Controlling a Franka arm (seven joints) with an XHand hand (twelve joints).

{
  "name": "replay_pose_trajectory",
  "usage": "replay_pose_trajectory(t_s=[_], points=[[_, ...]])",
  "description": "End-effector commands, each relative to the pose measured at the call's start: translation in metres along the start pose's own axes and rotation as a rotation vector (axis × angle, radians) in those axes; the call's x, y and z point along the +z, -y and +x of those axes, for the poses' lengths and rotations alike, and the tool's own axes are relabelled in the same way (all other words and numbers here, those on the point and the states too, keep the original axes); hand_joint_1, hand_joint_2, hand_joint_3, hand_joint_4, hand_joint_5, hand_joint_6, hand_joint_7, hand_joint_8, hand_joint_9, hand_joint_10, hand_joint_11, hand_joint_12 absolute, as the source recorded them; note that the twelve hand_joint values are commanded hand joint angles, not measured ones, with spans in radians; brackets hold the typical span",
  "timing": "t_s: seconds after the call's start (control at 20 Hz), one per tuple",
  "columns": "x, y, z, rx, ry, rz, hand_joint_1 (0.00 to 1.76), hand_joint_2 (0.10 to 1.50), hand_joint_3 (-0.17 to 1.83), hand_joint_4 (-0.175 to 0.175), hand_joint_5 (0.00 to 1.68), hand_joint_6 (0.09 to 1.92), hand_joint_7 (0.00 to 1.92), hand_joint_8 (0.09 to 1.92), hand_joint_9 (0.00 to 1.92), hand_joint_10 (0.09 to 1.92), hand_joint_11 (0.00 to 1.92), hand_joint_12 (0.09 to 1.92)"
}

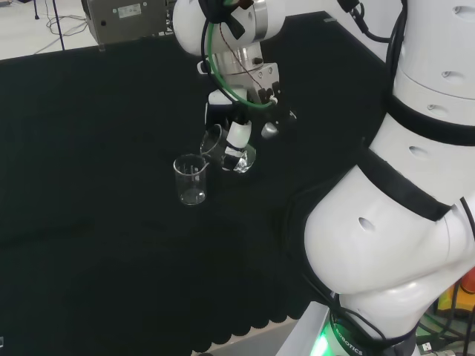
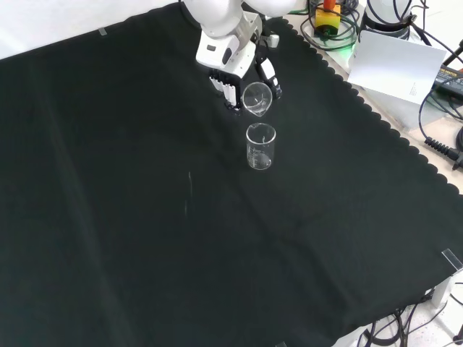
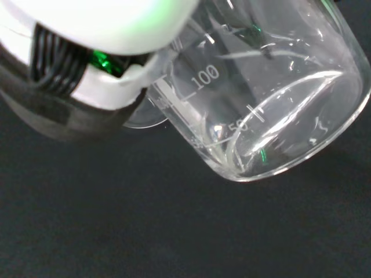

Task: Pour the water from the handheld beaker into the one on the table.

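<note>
My hand [image 1: 236, 133] is curled round a clear glass beaker [image 1: 226, 150] and holds it tilted above the cloth, its mouth turned toward a second beaker. That second clear beaker [image 1: 191, 179] stands upright on the black cloth just left of the held one in the head view. In the front view the held beaker [image 2: 257, 97] hangs right behind the standing beaker [image 2: 261, 146], with the hand [image 2: 230, 72] at its upper left. Close up in the wrist view, the held beaker [image 3: 261, 110] lies tilted with its printed scale showing beside the hand [image 3: 87, 75]. I cannot tell how much water either beaker holds.
The arm's big white links [image 1: 401, 193] stand at the right of the head view. A grey box [image 1: 126, 18] sits beyond the cloth's far edge. Cables and a white sheet [image 2: 398, 65] lie off the cloth at the front view's upper right.
</note>
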State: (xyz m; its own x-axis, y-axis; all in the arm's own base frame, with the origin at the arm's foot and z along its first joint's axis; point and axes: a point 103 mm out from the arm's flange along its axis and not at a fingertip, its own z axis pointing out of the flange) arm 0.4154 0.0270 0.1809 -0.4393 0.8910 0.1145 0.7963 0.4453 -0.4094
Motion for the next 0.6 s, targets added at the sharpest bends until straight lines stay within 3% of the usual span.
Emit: replay_pose_trajectory(t_s=[0.05,0.6], points=[[-0.0074,-0.0020,0.0038,0.021,0.042,0.039,1.32,0.56,0.79,-0.175,1.31,0.64,1.37,0.60,1.83,0.09,1.46,0.53],[-0.0083,-0.0096,0.0111,0.060,0.125,0.113,1.32,0.56,0.79,-0.175,1.30,0.64,1.37,0.61,1.83,0.09,1.46,0.53]])
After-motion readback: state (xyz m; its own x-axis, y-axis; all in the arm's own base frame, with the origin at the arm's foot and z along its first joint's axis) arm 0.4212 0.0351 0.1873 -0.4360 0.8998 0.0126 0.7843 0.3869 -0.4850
